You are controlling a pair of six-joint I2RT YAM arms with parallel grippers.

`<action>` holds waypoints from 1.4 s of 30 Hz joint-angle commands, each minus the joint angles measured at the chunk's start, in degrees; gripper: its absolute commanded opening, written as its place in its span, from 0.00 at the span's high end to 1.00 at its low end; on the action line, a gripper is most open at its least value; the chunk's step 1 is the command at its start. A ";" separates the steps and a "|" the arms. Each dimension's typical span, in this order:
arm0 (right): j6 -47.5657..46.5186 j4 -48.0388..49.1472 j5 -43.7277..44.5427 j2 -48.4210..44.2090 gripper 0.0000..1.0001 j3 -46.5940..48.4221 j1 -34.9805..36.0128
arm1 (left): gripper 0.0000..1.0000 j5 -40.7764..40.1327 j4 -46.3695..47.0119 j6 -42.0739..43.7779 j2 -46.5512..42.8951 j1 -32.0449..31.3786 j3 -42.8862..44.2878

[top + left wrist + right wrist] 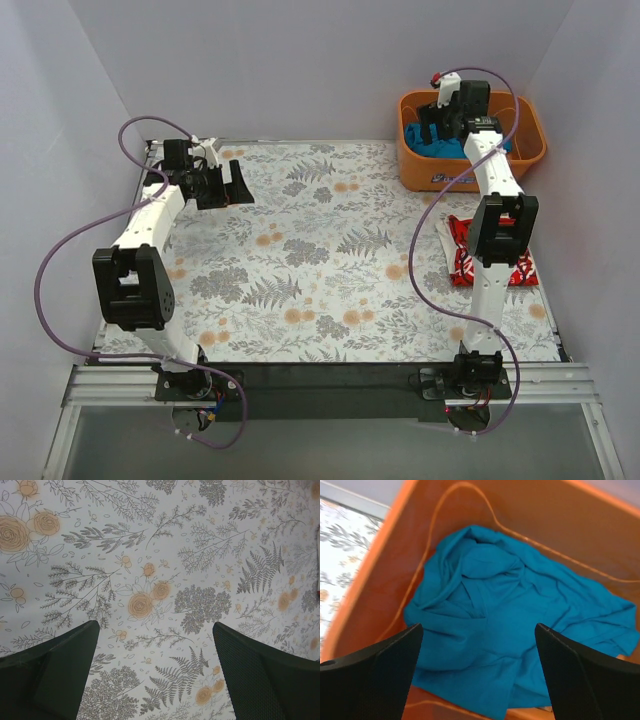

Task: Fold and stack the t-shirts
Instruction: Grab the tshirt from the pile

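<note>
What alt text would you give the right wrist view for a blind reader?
A crumpled teal-blue t-shirt lies inside an orange basket, seen from above. The right arm's black jaws stand wide open at the bottom corners, holding nothing.

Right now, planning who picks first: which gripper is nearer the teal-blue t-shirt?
Right. The right gripper hangs open just above the teal-blue t-shirt inside the orange basket; the left gripper is over the floral tablecloth near the far-left corner.

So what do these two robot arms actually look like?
The left arm and right arm match: slim white links joined by chunky black joint housings. A purple cable loops loosely along each. Each ends in two broad black fingers with a finely dimpled texture.
</note>
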 commanded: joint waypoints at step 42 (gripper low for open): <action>6.57 14.44 5.50 18.62 0.48 1.30 0.66 | 0.02 -5.81 -2.99 1.36 12.05 0.04 12.21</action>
